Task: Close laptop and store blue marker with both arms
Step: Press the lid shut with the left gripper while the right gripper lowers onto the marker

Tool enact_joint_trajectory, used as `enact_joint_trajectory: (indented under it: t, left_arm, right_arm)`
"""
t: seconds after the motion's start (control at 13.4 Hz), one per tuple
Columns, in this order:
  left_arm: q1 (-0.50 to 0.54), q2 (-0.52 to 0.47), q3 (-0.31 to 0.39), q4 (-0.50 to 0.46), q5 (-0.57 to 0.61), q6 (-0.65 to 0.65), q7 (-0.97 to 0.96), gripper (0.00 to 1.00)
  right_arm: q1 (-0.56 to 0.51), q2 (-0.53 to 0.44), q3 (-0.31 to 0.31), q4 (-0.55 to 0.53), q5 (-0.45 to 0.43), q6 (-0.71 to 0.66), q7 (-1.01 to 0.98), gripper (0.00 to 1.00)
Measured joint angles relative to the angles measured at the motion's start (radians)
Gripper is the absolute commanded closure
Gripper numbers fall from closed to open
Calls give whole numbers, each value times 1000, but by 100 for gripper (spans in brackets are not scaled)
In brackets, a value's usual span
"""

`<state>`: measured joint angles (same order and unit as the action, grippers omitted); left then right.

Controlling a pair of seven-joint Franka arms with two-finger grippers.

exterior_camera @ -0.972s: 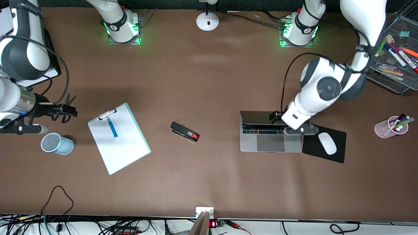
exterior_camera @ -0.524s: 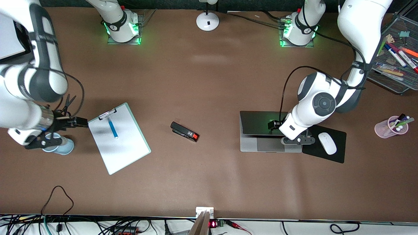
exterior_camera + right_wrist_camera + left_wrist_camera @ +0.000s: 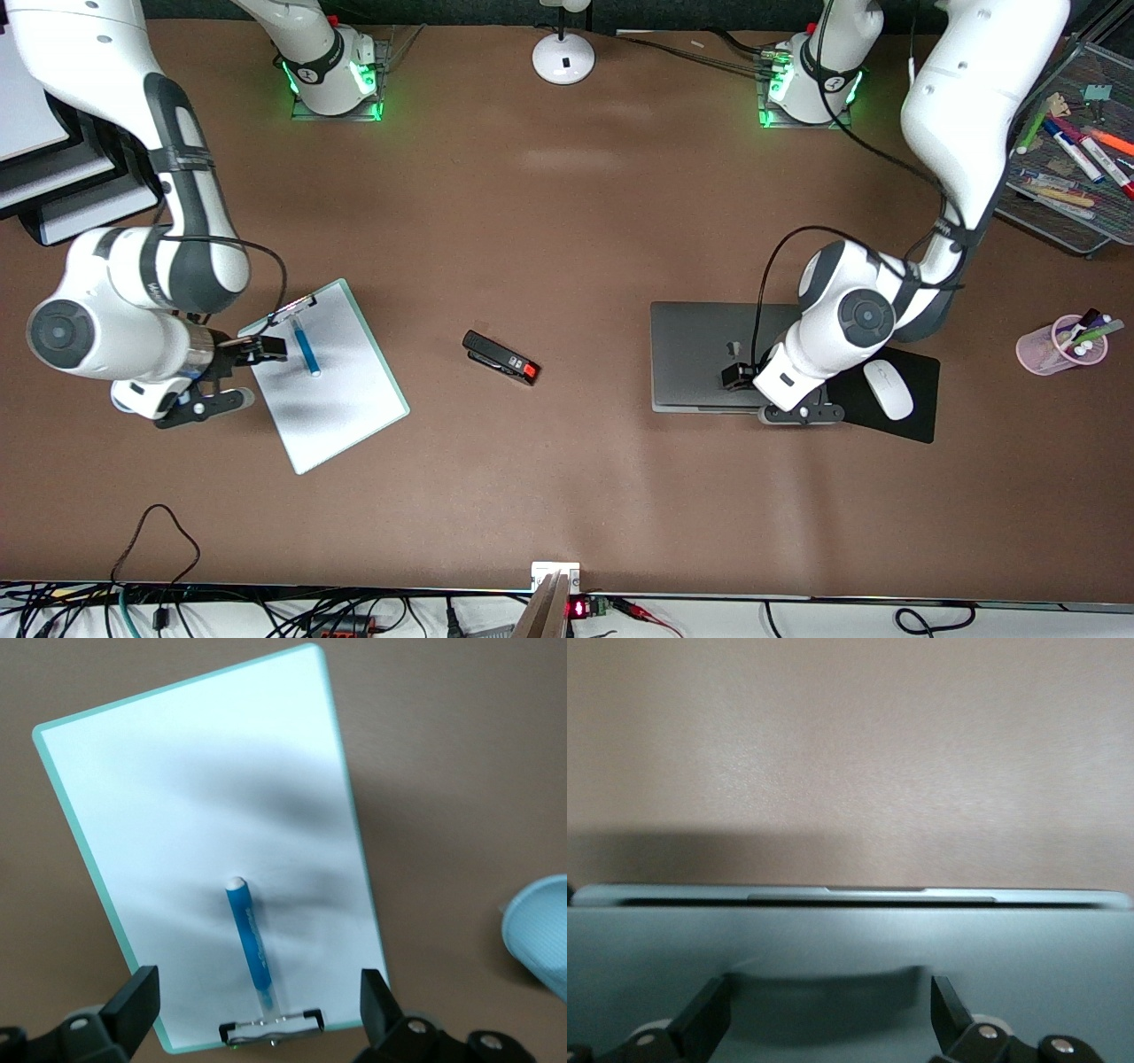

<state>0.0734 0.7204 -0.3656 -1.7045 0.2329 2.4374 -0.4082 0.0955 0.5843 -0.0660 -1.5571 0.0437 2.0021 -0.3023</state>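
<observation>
The silver-grey laptop (image 3: 700,354) lies with its lid down, the dark apple logo showing. My left gripper (image 3: 797,413) is open and empty, low over the lid (image 3: 850,948) by the laptop's edge nearest the front camera, beside the mouse pad. I cannot tell whether it touches the lid. The blue marker (image 3: 304,347) lies on a white clipboard (image 3: 332,399), its tip by the metal clip. My right gripper (image 3: 202,408) is open and empty, at the clipboard's edge toward the right arm's end of the table. In the right wrist view the marker (image 3: 248,939) lies between the spread fingers (image 3: 133,1001).
A black stapler (image 3: 500,357) with an orange tip lies mid-table. A white mouse (image 3: 888,388) sits on the black mouse pad (image 3: 917,424) beside the laptop. A pink cup of pens (image 3: 1059,346) and a mesh tray (image 3: 1063,226) stand toward the left arm's end. A light blue mesh cup (image 3: 542,930) is near the clipboard.
The laptop lid has gone from open to shut as my left gripper moved toward the front camera. My right arm has come down toward the clipboard.
</observation>
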Motion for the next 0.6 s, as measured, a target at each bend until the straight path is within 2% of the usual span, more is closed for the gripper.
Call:
enact_joint_trajectory:
  t: [0.15, 0.37, 0.6]
  left_arm:
    - [0, 28, 2, 18, 59, 16, -1, 0]
    - [2, 32, 5, 63, 81, 15, -1, 0]
    - [14, 8, 7, 92, 82, 2, -1, 0]
  right_arm:
    - [3, 23, 0, -16, 0, 51, -71, 0]
    - [2, 50, -1, -52, 0, 125, -145, 0]
    - [29, 61, 1, -66, 0, 157, -166, 7]
